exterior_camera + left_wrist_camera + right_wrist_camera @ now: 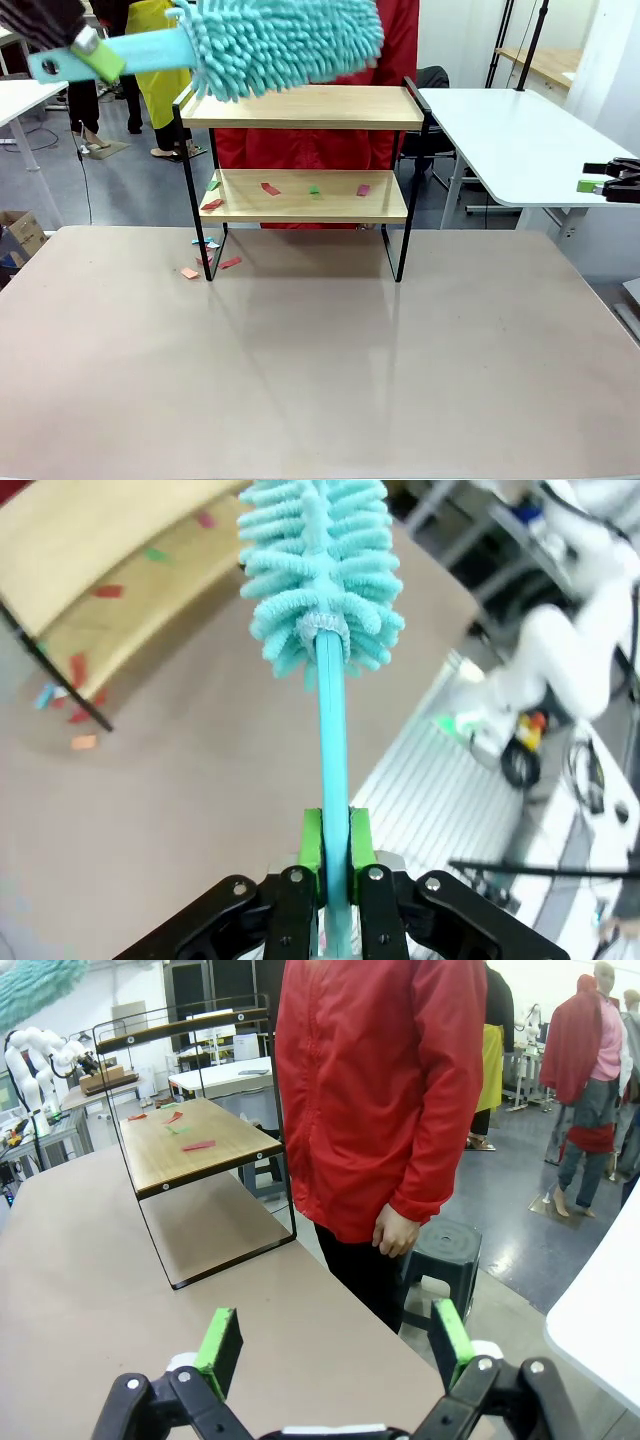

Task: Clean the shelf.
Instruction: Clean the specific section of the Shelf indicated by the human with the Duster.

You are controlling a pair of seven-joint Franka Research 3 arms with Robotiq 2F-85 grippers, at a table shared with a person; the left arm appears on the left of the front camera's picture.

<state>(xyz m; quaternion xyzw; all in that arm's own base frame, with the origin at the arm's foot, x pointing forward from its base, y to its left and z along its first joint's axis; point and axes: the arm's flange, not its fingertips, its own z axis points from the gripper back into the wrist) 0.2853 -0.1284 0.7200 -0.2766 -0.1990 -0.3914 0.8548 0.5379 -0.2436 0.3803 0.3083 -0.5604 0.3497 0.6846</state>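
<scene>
1. Shelf (pixel 300 105): upright on the far middle of the beige table (pixel 320 380), two wooden boards in a black frame.
2. Lower board: paper scraps (pixel 270 188) lie flat on it in red, green and magenta, spread from its left end to right of centre.
3. Loose scraps (pixel 190 272) also lie on the table, clustered at the shelf's near left leg.
4. Duster (pixel 290 40): its fluffy teal head is held up in front of the shelf. The handle runs off to the left.
5. Left gripper (pixel 335 880): clenched on the duster handle, one green pad on each side of it, up at the far left above the table.
6. Right gripper (pixel 335 1345): released, jaws wide with nothing between the pads. It sits off the table's right side, well apart from the shelf.
7. Person (pixel 370 1090) in a red jacket stands just behind the shelf on the far side, one hand hanging down.
</scene>
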